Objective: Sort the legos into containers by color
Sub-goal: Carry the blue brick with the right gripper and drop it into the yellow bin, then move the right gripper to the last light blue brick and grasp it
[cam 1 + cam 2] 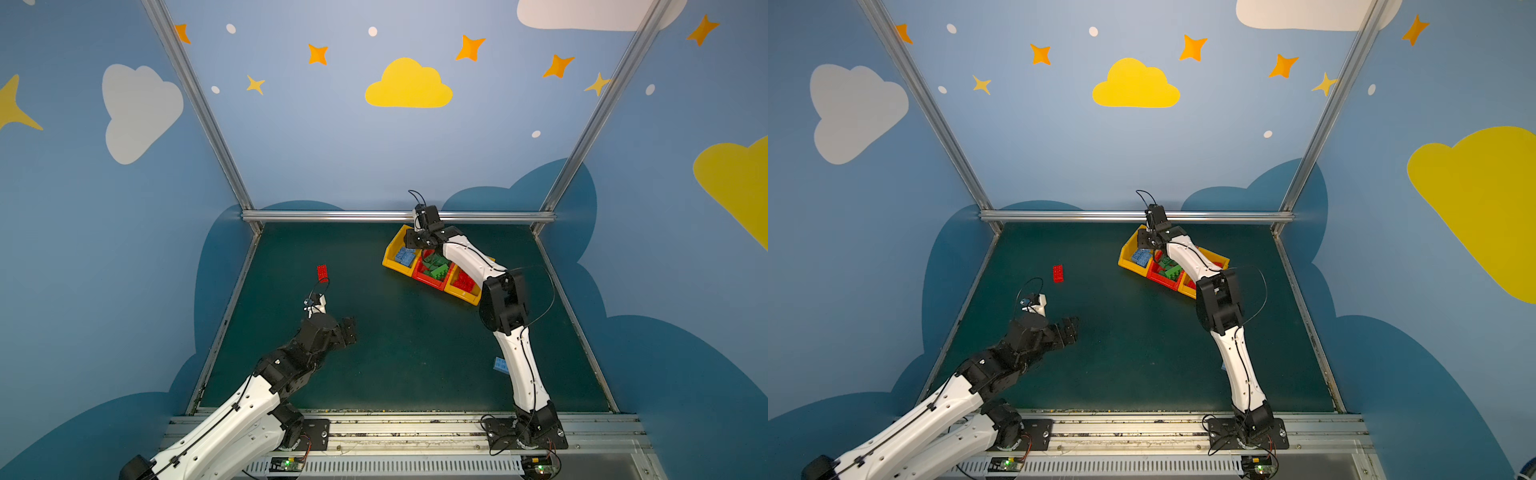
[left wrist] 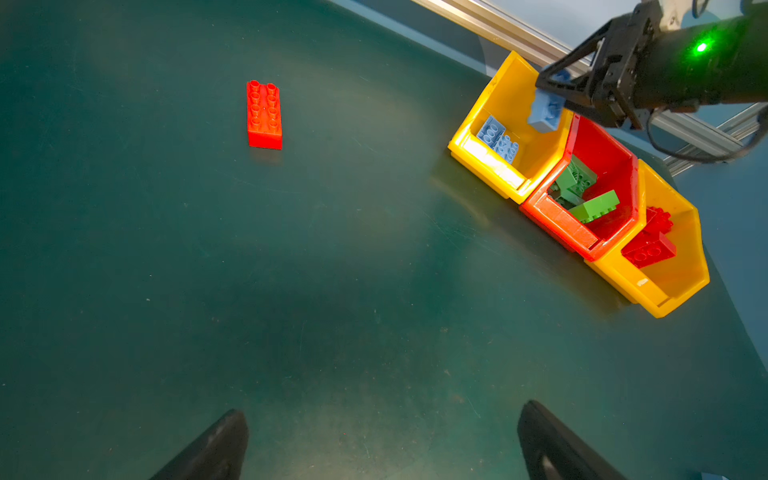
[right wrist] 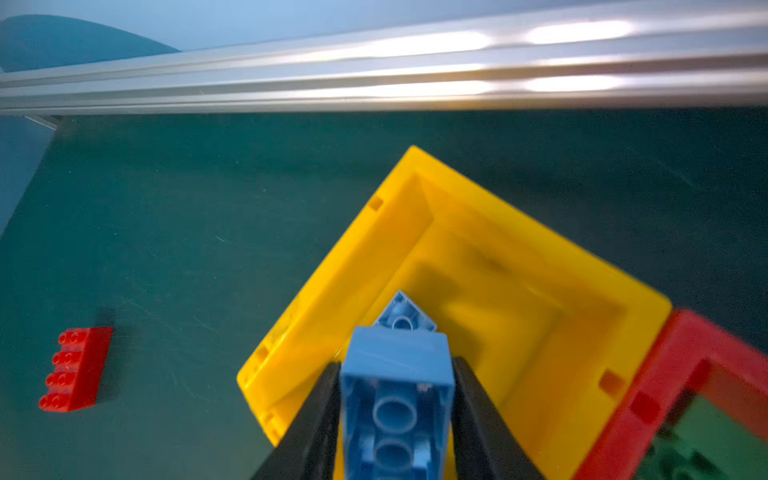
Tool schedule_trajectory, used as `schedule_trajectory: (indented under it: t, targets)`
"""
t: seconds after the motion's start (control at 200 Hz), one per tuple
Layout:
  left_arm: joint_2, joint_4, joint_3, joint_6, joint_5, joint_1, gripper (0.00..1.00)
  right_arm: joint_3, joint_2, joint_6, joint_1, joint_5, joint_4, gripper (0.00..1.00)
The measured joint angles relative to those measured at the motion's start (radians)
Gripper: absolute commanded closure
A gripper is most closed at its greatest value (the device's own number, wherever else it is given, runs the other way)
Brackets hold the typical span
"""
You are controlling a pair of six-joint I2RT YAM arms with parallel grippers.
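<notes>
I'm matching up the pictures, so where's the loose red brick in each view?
In a top view: red brick left of the bins.
In a top view: brick there too.
Left wrist: brick alone on mat.
Right wrist: brick apart from the bins.
Shared landmark: the bins.
</notes>
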Motion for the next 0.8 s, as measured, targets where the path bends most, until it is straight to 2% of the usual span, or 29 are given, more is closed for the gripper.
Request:
schedule_trajectory:
  t: [0.08, 0.26, 0.38, 0.551, 0.671, 0.801]
  targets:
    - [-0.004, 0.0, 0.0, 0.0, 0.001, 0.003, 0.0, 0.042, 0.011, -0.014, -0.007, -0.026, -0.006, 0.27]
    - [-0.025, 0.0, 0.004, 0.0, 0.021, 0.003, 0.0, 0.006, -0.052, -0.02, -0.01, -0.06, -0.02, 0.25]
    - [-0.048, 0.008, 0.004, -0.001, 0.055, 0.003, 0.0, -0.192, -0.217, -0.019, -0.01, -0.069, -0.032, 0.23]
    - [-0.054, 0.046, 0.004, -0.004, 0.138, 0.003, 0.0, -0.553, -0.552, -0.012, -0.007, -0.035, -0.039, 0.17]
    - [-0.045, 0.068, 0.003, -0.011, 0.193, -0.002, 0.0, -0.772, -0.767, -0.002, -0.001, 0.019, -0.06, 0.13]
    - [-0.035, 0.103, -0.012, -0.024, 0.236, -0.019, 0.0, -0.979, -0.925, 0.035, -0.001, 0.101, -0.113, 0.09]
